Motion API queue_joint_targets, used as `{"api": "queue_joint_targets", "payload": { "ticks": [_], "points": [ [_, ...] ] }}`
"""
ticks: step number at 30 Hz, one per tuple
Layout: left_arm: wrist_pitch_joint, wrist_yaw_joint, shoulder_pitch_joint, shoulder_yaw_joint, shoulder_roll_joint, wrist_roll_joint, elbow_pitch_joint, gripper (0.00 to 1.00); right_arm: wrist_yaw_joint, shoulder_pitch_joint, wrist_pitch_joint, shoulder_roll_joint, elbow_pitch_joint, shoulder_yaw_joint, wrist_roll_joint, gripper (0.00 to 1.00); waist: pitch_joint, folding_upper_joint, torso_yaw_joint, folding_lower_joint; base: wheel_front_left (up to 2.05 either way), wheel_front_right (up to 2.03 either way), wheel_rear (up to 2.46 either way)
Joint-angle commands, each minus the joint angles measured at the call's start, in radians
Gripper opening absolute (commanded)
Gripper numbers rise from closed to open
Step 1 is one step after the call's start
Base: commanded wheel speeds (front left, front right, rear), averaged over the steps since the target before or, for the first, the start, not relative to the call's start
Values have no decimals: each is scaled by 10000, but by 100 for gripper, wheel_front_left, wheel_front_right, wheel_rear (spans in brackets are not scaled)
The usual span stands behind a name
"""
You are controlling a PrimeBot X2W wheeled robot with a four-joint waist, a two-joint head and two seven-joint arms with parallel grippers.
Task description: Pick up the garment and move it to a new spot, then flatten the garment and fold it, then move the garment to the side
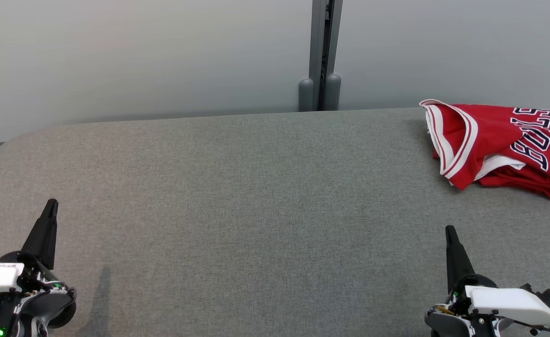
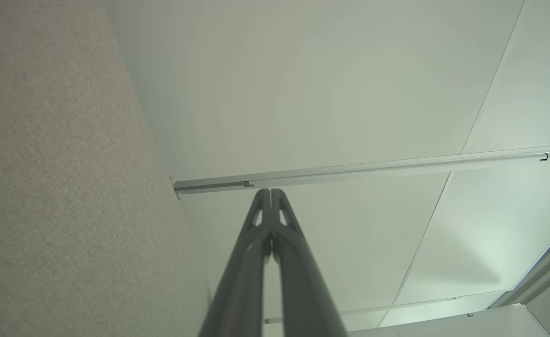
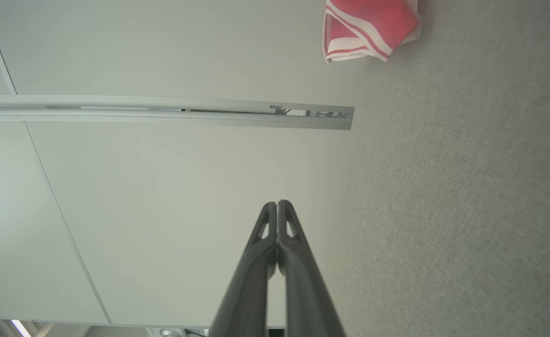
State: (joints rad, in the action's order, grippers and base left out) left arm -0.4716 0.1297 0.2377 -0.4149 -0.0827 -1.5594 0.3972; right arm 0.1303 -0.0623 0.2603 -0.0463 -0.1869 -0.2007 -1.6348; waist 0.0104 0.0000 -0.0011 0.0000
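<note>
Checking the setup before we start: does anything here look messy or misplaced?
The red jersey lies crumpled at the far right of the table, folded over itself with white trim showing, lettering upside down from the head view. Nothing looks torn or spilled. The left gripper and right gripper are shut, clear of it.

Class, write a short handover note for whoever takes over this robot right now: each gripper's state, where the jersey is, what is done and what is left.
Left gripper: shut, holding nothing, well above the near left of the table.
Right gripper: shut, holding nothing, over the near right.
Jersey: red, bunched up at the far right of the table, beyond the right gripper and apart from it.
Done: nothing, by the look of it; the jersey is not flat and not neatly folded.
Left: pick it up, move it to a new spot, flatten, fold, set it aside.
</note>
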Motion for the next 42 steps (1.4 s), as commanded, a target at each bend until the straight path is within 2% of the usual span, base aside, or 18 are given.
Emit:
{"api": "queue_joint_targets", "payload": {
  "ticks": [1, 42],
  "points": [
    [12, 30, 166, -21, -66, -30, 3, 0, 7, -73, 28, -53, 5, 23, -11, 0, 0, 0, 0, 0, 0, 0, 0],
    [53, 30, 147, 31, -94, -88, -1, 0, 7, -73, 26, -55, 4, 25, -12, 0, 0, 0, 0, 0, 0, 0, 0]
  ]
}}
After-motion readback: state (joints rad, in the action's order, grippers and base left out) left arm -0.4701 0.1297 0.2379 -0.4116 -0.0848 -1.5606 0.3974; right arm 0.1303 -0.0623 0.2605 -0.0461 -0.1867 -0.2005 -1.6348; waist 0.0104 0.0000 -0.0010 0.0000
